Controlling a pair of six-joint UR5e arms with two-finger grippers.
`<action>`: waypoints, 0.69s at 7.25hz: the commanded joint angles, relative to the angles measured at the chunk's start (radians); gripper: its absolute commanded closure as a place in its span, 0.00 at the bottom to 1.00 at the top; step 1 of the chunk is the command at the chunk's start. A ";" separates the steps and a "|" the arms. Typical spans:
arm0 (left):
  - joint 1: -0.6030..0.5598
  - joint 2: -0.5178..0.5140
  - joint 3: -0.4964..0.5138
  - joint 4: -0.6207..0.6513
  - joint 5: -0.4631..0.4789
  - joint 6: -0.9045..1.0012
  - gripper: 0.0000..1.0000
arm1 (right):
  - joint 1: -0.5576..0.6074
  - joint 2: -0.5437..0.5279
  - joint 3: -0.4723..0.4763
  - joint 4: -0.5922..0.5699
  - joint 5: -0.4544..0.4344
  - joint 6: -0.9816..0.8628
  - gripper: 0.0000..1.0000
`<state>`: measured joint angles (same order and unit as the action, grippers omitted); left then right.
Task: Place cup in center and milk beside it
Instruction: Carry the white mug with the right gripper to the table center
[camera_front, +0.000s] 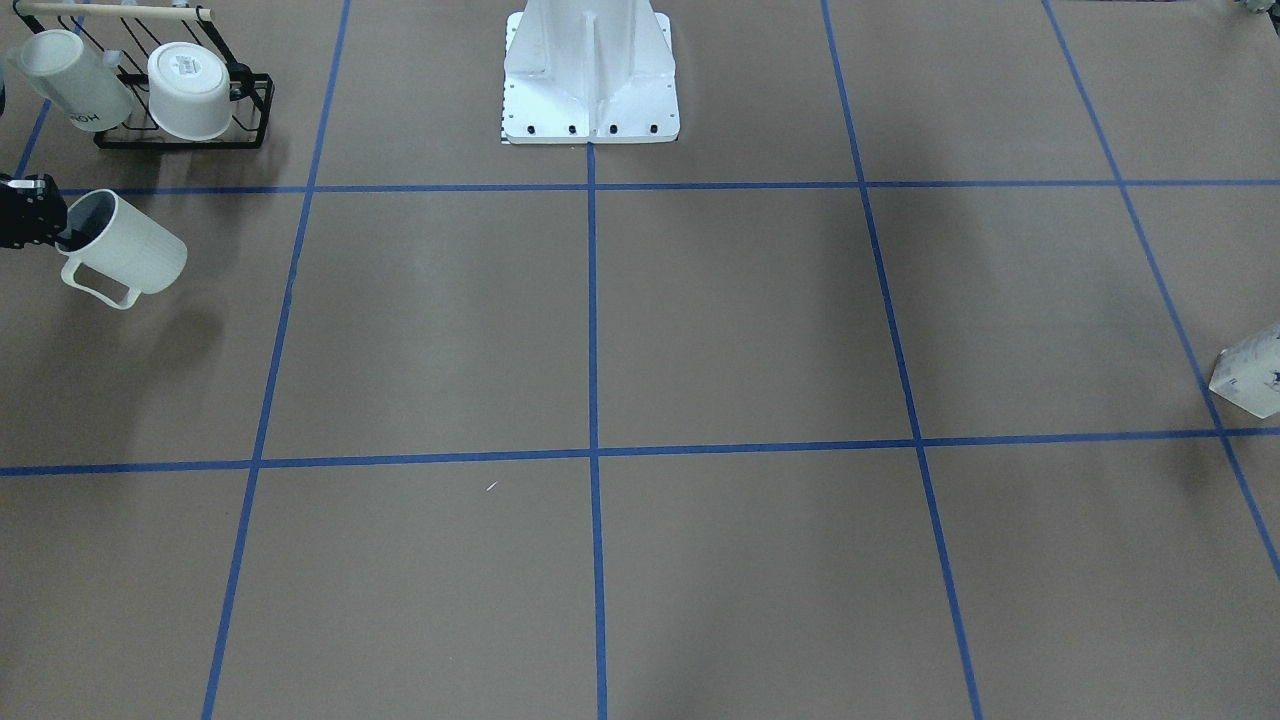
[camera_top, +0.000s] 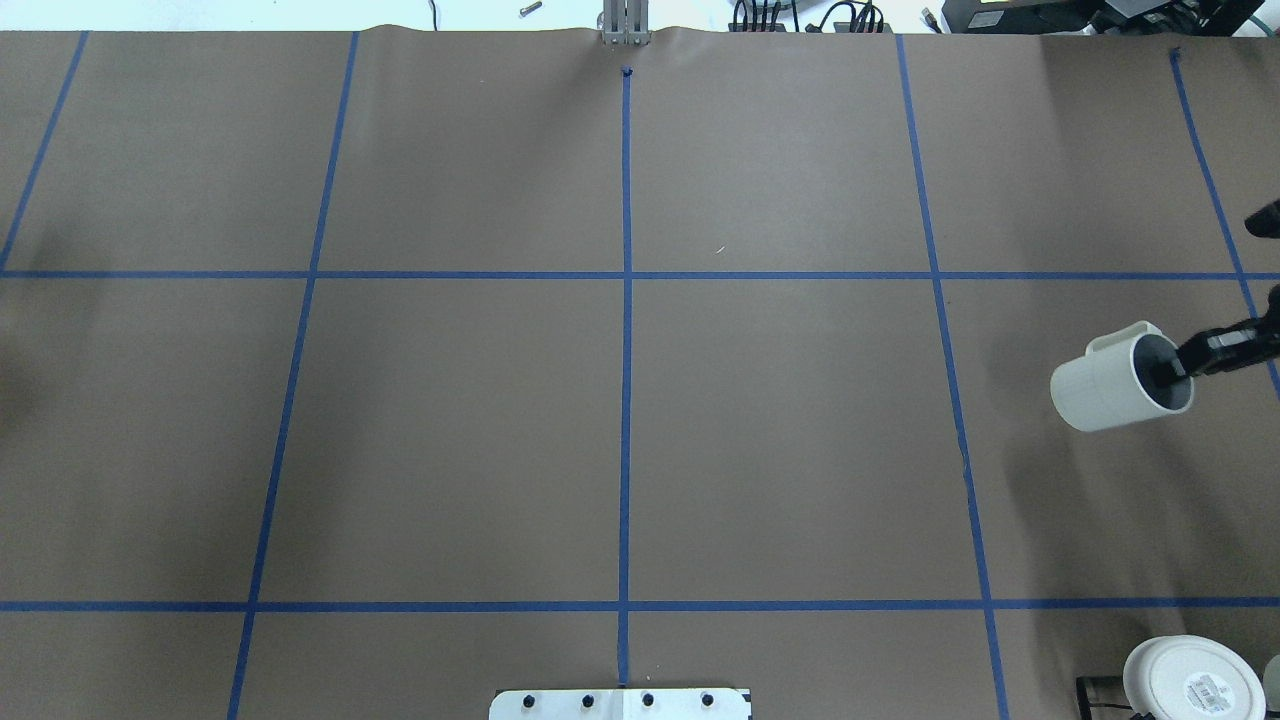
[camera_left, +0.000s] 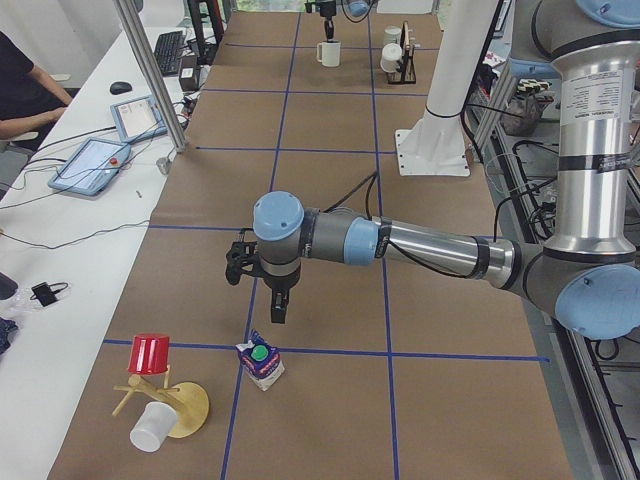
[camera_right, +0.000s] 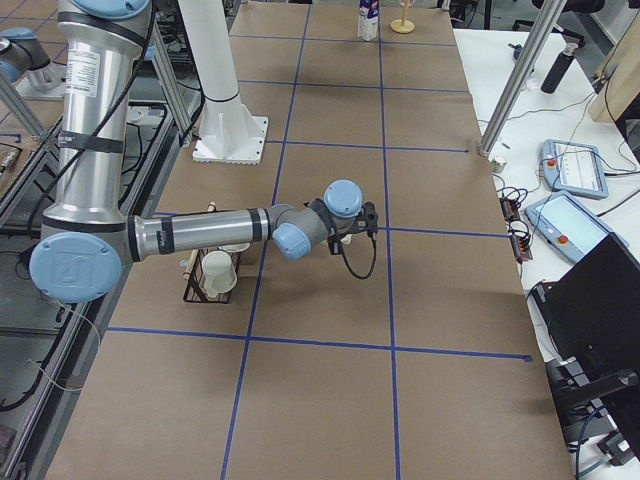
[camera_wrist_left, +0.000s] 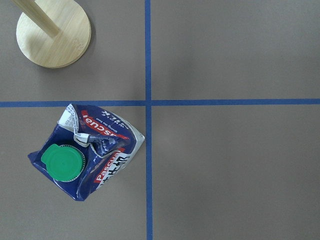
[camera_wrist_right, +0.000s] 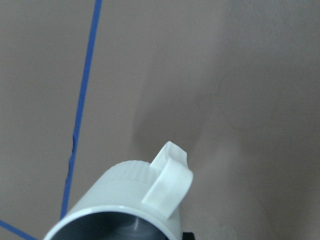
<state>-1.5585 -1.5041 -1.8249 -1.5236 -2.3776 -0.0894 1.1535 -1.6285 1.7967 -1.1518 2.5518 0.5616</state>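
The cup (camera_top: 1105, 388), a plain white mug with a dark grey inside, hangs tilted above the table at my far right. My right gripper (camera_top: 1172, 372) is shut on its rim, one finger inside; both also show in the front view (cup (camera_front: 130, 258), gripper (camera_front: 60, 235)). The handle (camera_wrist_right: 167, 180) points away in the right wrist view. The milk (camera_wrist_left: 87, 150), a blue carton with a green cap, stands at the far left by a tape crossing, seen too in the left view (camera_left: 262, 362). My left gripper (camera_left: 274, 312) hovers above it; I cannot tell if it is open or shut.
A black wire rack (camera_front: 250, 110) holds a lettered mug (camera_front: 70, 85) and a handleless white cup (camera_front: 190, 90) behind the held cup. A wooden stand (camera_wrist_left: 52, 32) with a red cup (camera_left: 150, 353) is near the milk. The robot base (camera_front: 590, 90) is at the back middle.
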 joint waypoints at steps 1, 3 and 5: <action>0.000 0.001 -0.001 -0.004 0.000 0.000 0.02 | -0.027 0.375 -0.026 -0.417 -0.095 0.015 1.00; 0.000 0.001 -0.002 -0.004 0.000 -0.003 0.02 | -0.160 0.616 -0.125 -0.528 -0.239 0.082 1.00; 0.000 -0.001 -0.001 -0.007 0.000 -0.004 0.02 | -0.288 0.862 -0.338 -0.519 -0.376 0.188 1.00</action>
<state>-1.5585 -1.5036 -1.8266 -1.5285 -2.3777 -0.0921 0.9441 -0.9181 1.5842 -1.6677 2.2628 0.7004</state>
